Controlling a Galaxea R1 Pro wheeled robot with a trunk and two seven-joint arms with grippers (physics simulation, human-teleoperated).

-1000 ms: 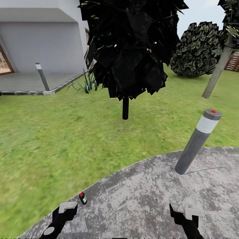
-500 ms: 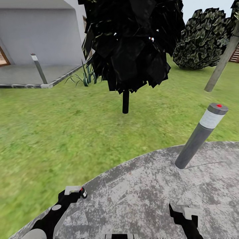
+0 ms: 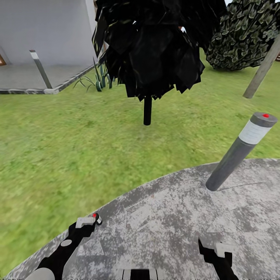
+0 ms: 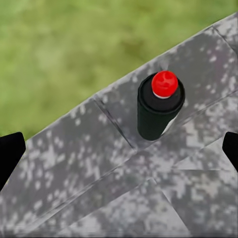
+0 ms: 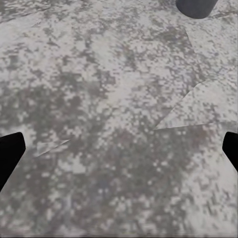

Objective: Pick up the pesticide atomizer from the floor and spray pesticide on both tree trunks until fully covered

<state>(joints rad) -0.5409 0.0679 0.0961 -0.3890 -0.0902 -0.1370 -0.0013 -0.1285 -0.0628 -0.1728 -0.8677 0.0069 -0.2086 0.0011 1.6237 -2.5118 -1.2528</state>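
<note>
The pesticide atomizer [image 3: 97, 218], a small black can with a red top, stands upright on the round grey paved patch [image 3: 175, 217] near its grass edge. In the left wrist view the atomizer [image 4: 159, 105] sits ahead, between the spread black fingertips. My left gripper [image 3: 86, 224] is open, just short of it and not touching; the left gripper [image 4: 119, 151] holds nothing. My right gripper [image 3: 217, 251] hangs open over bare paving, and the right gripper [image 5: 119, 151] is empty. One pale tree trunk [image 3: 261, 72] leans at the far right.
A tall dark-grey post [image 3: 240, 152] with a light band and red dot rises from the patch at right. A black-leaved tree [image 3: 147, 111] stands on the lawn ahead, a round bush [image 3: 249, 35] behind it. A grey house wall and terrace with another post [image 3: 40, 68] lie at left.
The head view has shifted, so the whole scene sits higher in the picture. My left arm has reached forward, bringing its open gripper up close to the atomizer. The right gripper holds its place.
</note>
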